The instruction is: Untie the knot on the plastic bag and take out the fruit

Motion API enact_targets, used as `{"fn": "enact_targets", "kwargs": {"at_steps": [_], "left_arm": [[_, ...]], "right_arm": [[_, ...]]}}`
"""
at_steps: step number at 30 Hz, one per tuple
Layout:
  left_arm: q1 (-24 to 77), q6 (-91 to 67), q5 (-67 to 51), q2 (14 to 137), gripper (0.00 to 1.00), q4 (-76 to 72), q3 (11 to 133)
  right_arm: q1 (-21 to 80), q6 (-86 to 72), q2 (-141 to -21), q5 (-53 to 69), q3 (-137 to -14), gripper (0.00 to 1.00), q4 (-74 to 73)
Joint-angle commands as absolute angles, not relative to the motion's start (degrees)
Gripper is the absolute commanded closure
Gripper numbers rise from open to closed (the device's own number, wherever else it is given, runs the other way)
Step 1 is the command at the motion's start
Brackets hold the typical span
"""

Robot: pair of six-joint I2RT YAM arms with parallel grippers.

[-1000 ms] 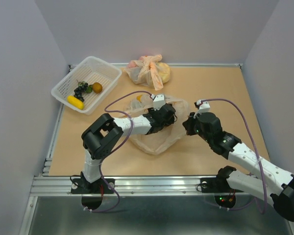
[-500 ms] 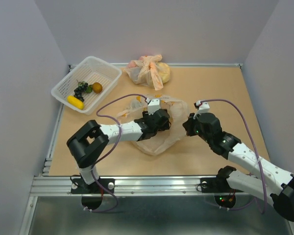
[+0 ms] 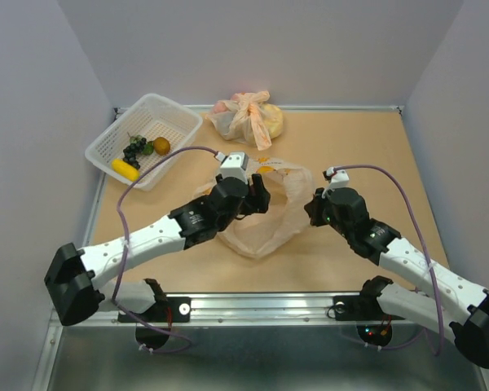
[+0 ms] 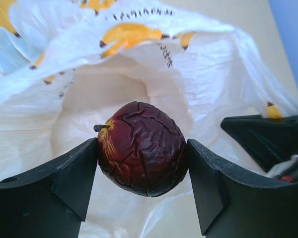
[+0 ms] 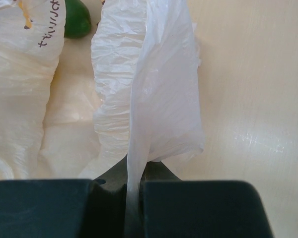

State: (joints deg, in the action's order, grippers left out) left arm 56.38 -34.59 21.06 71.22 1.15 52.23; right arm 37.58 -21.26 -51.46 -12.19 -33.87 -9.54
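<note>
The plastic bag (image 3: 270, 221) lies open at the table's middle; no knot shows on it. My left gripper (image 3: 257, 194) is shut on a dark red plum (image 4: 141, 148) and holds it just above the bag's open mouth (image 4: 109, 94). My right gripper (image 3: 314, 205) is shut on the bag's right edge (image 5: 154, 89), the film pinched between the fingers. A green fruit (image 5: 77, 20) lies by the bag's far side in the right wrist view.
A white basket (image 3: 178, 114) at the back left holds a grape bunch (image 3: 134, 150), a brown kiwi (image 3: 161, 146), a small green fruit (image 3: 148, 149) and a yellow fruit (image 3: 125, 169). A second knotted peach bag (image 3: 248, 116) with a yellow lump sits at the back wall.
My left gripper has drawn back out of the bag to the left with the plum in it, and the left arm has swung low to the left. The right arm has not moved.
</note>
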Motion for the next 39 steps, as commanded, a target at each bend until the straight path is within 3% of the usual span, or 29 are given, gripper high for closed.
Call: {"fn": "enact_targets", "kwargs": {"at_steps": [1, 14, 21, 24, 26, 27, 28, 34, 39], "left_arm": [[50.48, -30.07, 21.80, 65.66, 0.97, 7.19, 58.88], [11.73, -25.22, 13.71, 73.03, 0.97, 10.99, 73.39], [1.77, -24.96, 16.53, 81.55, 0.93, 3.08, 73.83], [-1.93, -21.98, 16.43, 86.65, 0.77, 0.97, 74.79], [-3.07, -20.84, 17.31, 89.38, 0.49, 0.26, 74.53], [-3.34, -19.87, 17.92, 90.43, 0.27, -1.65, 73.66], [-3.69, -19.69, 18.19, 90.96, 0.21, -2.02, 73.22], [-5.19, -18.90, 15.92, 92.37, 0.07, -1.49, 73.39], [-5.19, -18.55, 17.05, 90.79, 0.05, -1.67, 71.81]], "right_arm": [[37.79, -21.53, -51.24, -12.66, -32.96, 1.00, -8.61], [37.79, -21.44, -49.13, -11.17, -32.52, 1.00, -8.70], [37.79, -21.18, -49.13, -9.67, -33.22, 1.00, -8.61], [37.79, -21.09, -49.13, -9.41, -33.22, 1.00, -8.61], [37.79, -21.09, -49.39, -9.32, -32.96, 1.00, -8.61], [37.79, -21.27, -49.74, -9.14, -32.96, 1.00, -8.61], [37.79, -21.36, -49.92, -9.05, -32.70, 1.00, -8.61], [37.79, -21.71, -51.06, -9.32, -33.57, 1.00, -8.61], [37.88, -21.18, -51.59, -9.67, -34.28, 1.00, -8.61]]}}
